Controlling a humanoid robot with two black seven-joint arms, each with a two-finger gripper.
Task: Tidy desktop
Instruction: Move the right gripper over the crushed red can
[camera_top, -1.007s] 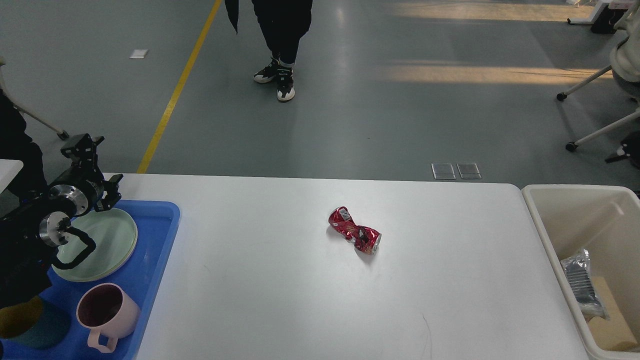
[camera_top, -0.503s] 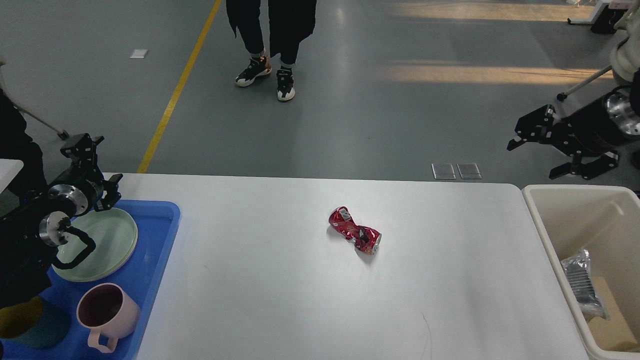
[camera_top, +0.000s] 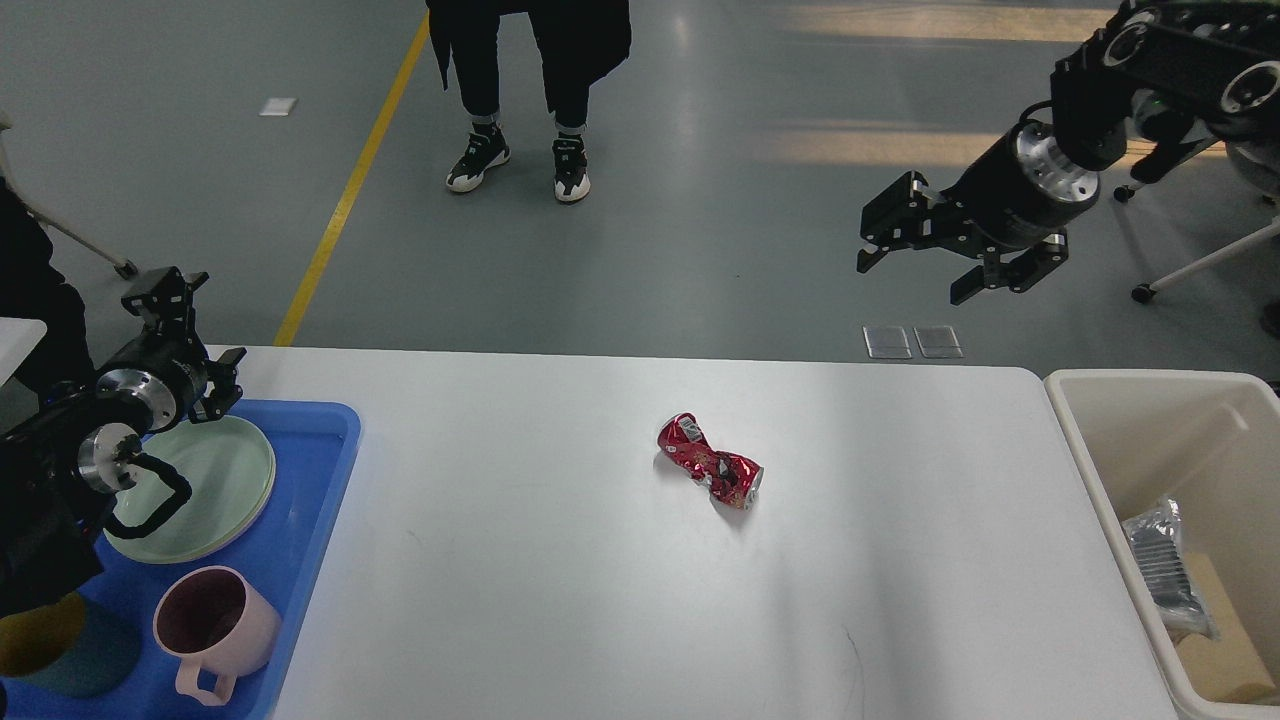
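Spanning nearly the whole width of the view, white tabletop (camera_top: 560, 600), with rounded far corners, smooth and matte. Lying near its middle, a crushed red can (camera_top: 710, 473), on its side, twisted, apart from everything else.

Left of the can, over the tabletop's left end: blue tray (camera_top: 315, 500), holding a pale green plate (camera_top: 215, 490), a pink mug (camera_top: 212, 625) with handle toward the viewer, and a dark teal cup (camera_top: 60, 660) at the near left corner. Hanging above the tray's far left corner and the plate's far edge, left gripper (camera_top: 195, 350), fingers dark and seen at an angle; whether spread or pressed together cannot be told. Nothing seen between its fingers.

Right of the can, just off the tabletop's right end: cream bin (camera_top: 1120, 460), with a silver foil wrapper (camera_top: 1160, 570) and a tan cardboard piece (camera_top: 1220, 650) inside.

Beyond the can and to the right, raised well above the tabletop's far edge: right gripper (camera_top: 915, 265), fingers spread wide and pointing left and down, holding nothing. Well apart from the can and from the tabletop surface, nearer the bin's side than the tray's.

Further back from the can, on the grey floor: a standing person (camera_top: 525, 90) in dark clothes and sneakers, beside a yellow floor line (camera_top: 350, 190). Two small floor plates (camera_top: 912, 341) just past the tabletop's far edge, below the right gripper.
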